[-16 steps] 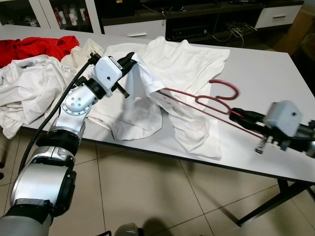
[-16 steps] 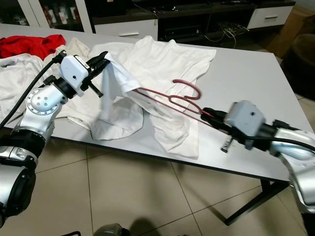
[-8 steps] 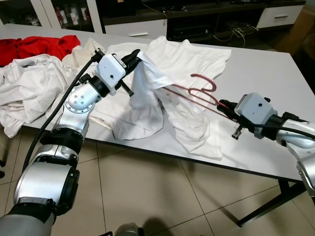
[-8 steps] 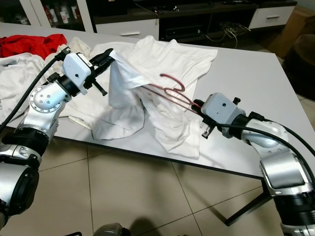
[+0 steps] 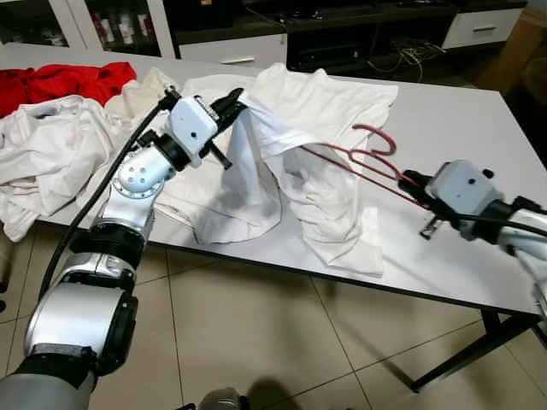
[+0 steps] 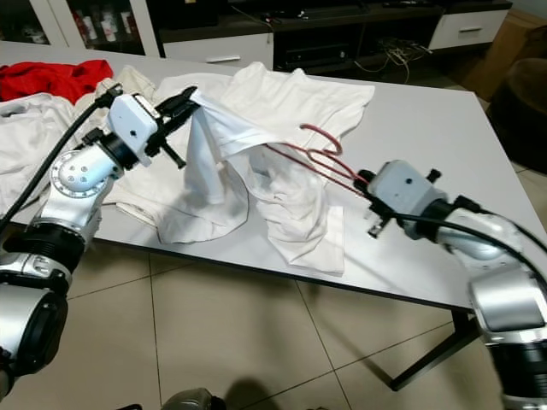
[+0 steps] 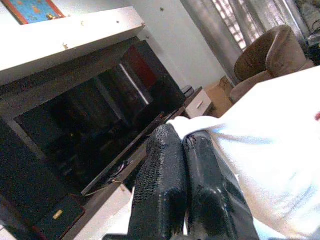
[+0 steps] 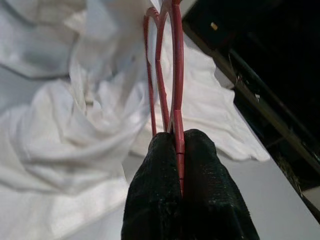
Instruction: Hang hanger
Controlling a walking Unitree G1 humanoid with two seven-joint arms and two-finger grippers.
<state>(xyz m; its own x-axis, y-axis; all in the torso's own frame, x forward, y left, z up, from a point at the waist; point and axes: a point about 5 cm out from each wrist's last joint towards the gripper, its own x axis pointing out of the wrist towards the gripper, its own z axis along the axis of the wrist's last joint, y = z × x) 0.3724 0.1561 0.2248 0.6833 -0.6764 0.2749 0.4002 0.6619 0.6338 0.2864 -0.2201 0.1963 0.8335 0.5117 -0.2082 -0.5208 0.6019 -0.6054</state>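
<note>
Left eye view: a white table (image 5: 479, 128) runs across the upper half of the frame. Left of centre, my left gripper (image 5: 235, 98) pinches a fold of a white shirt (image 5: 316, 111) and holds it raised off the tabletop, so the cloth hangs from my fingers in a tent. At the right of the frame, my right gripper (image 5: 411, 182) clamps one end of a red wire hanger (image 5: 363, 158). The hanger's far end reaches under the lifted cloth, and its hook curls up at centre right, above the shirt. In the upper left corner lie a red garment (image 5: 73, 79) and a heap of white clothes (image 5: 43, 154). Tiled floor (image 5: 256, 342) fills the lower frame.

Right eye view: the same scene, with the lifted shirt at centre and the hanger running from it toward my right gripper at middle right. A dark cabinet (image 6: 325, 34) stands beyond the table along the top edge.

Left wrist view: my two black fingers (image 7: 165, 195) are pressed together at lower centre, white fabric caught between their tips and spreading off to the right.

Right wrist view: my fingers (image 8: 160, 195) are closed at the bottom centre, the red wire nipped between them and rising toward the top of the frame over crumpled white cloth.
</note>
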